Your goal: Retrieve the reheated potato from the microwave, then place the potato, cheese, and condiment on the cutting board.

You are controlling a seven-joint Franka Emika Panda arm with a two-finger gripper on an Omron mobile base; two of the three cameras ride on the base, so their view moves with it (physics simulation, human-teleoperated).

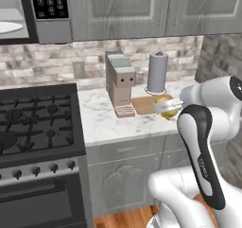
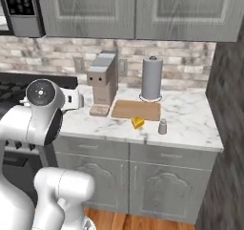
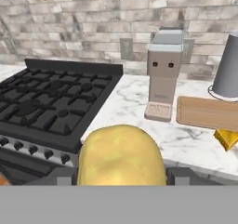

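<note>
Pinching the potato (image 3: 121,155) between its jaws, the gripper (image 3: 122,175) hangs before the counter (image 2: 190,114); coffee machine (image 2: 102,82) stands beside the cutting board (image 2: 136,109), cheese (image 2: 137,122) at its near edge.

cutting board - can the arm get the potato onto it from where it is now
Probably yes. The gripper holds the potato, and the cutting board lies bare on the counter; the cheese sits just off its front edge.

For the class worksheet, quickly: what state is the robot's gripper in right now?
Gripper: closed on the potato, held up in front of the counter.
</note>
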